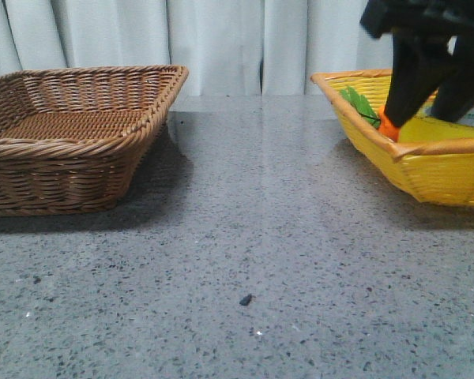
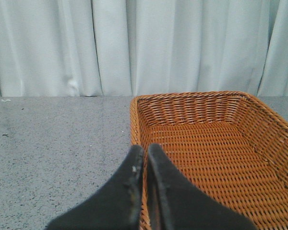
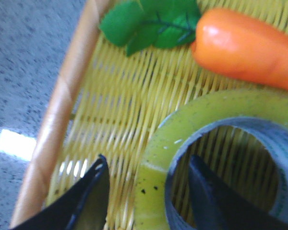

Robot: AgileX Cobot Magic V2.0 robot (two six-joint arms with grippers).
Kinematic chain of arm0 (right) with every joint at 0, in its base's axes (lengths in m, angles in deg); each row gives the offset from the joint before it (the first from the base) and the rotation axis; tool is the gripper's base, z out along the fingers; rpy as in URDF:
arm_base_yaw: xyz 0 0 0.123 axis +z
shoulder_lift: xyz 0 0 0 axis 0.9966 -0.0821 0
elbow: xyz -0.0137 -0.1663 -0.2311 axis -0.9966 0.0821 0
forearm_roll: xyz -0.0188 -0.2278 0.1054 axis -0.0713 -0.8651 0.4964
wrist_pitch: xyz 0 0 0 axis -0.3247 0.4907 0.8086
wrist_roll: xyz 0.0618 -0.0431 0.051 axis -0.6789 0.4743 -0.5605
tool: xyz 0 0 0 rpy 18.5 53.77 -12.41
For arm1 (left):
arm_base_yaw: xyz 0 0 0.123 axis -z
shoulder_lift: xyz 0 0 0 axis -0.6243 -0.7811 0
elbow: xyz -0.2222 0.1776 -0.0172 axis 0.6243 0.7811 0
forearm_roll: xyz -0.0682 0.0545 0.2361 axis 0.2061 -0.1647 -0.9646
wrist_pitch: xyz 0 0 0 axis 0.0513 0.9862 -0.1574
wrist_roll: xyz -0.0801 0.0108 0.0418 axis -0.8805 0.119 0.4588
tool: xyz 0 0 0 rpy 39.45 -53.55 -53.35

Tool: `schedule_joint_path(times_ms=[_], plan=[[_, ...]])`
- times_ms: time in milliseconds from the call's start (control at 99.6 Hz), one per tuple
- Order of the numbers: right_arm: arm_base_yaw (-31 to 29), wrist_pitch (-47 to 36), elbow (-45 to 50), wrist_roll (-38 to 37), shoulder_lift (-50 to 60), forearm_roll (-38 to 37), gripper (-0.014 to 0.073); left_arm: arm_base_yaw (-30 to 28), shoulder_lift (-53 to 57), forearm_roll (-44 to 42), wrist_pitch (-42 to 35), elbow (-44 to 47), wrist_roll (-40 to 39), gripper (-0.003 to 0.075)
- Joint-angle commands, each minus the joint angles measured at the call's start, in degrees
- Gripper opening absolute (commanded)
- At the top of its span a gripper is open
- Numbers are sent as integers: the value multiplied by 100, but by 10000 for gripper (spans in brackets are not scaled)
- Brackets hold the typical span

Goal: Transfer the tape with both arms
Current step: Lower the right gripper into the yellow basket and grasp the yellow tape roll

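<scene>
1. Tape (image 3: 216,143) lies flat in the yellow basket (image 1: 426,162), on the right side of the grey speckled counter (image 1: 253,237).
2. Right pincer (image 3: 149,191) is down inside the yellow basket with its fingers spread. One finger (image 3: 86,199) sits outside the roll near the basket's rim. The other finger (image 3: 216,201) sits inside the roll's core hole. The tape wall is between them, not yet squeezed.
3. Carrot (image 3: 245,45) with green leaves (image 3: 153,21) lies in the same basket, just beside the tape on the side away from the pincer. Touching or not, cannot tell.
4. Front view: right arm (image 1: 426,55) hangs over the yellow basket and hides most of the tape; only part of the yellow roll and its whitish core show.
5. Left pincer (image 2: 145,165) is clenched, fingers pressed together, nothing in it. It hovers at the left side of the brown basket (image 2: 211,143).
6. Brown basket stands on the counter's left side, well apart from the yellow one.
</scene>
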Motion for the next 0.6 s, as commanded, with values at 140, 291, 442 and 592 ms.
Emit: schedule_joint_path(times_ms=[140, 291, 442, 592], plan=[[-6, -66, -199, 71, -168, -72, 311, 37, -90, -2, -487, -212, -53, -21], [-6, -78, -199, 71, -218, -72, 231, 37, -90, -2, -487, -212, -53, -21], [-6, -78, -199, 71, -218, -72, -2, 37, -90, -2, -487, -212, -53, -21], [-6, -78, -199, 71, -218, -72, -72, 37, -90, -2, -487, -212, -53, -21]])
